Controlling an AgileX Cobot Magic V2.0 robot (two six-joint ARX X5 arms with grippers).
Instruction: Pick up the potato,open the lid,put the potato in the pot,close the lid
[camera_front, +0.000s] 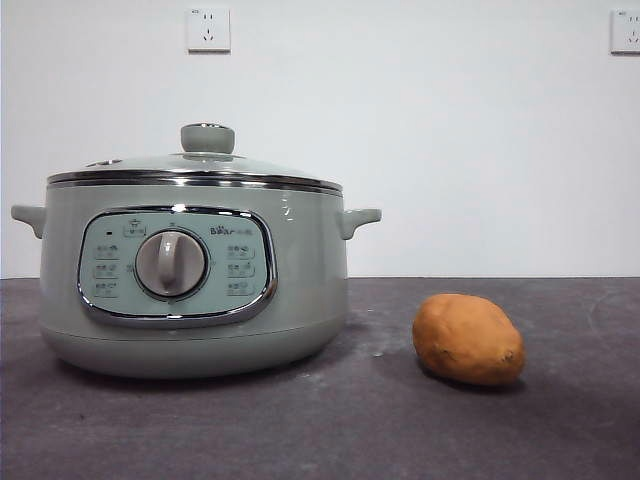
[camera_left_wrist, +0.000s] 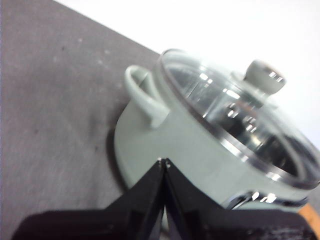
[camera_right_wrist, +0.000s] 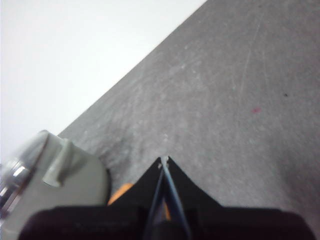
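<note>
The sage-green pot (camera_front: 190, 280) stands on the left of the table with its glass lid (camera_front: 200, 165) on, the green knob (camera_front: 207, 138) upright on top. To its right the orange-brown potato (camera_front: 468, 339) lies on the table, apart from the pot. Neither arm shows in the front view. In the left wrist view my left gripper (camera_left_wrist: 164, 161) is shut and empty, hanging off the pot (camera_left_wrist: 165, 145) near a side handle (camera_left_wrist: 146, 98), with the lid (camera_left_wrist: 240, 120) in sight. My right gripper (camera_right_wrist: 164, 159) is shut and empty above the table; an orange sliver of the potato (camera_right_wrist: 120, 192) peeks beside its jaw, next to the pot (camera_right_wrist: 55, 195).
The dark grey tabletop (camera_front: 400, 420) runs back to a white wall with two sockets (camera_front: 208, 30). Bare table lies in front of and to the right of the potato.
</note>
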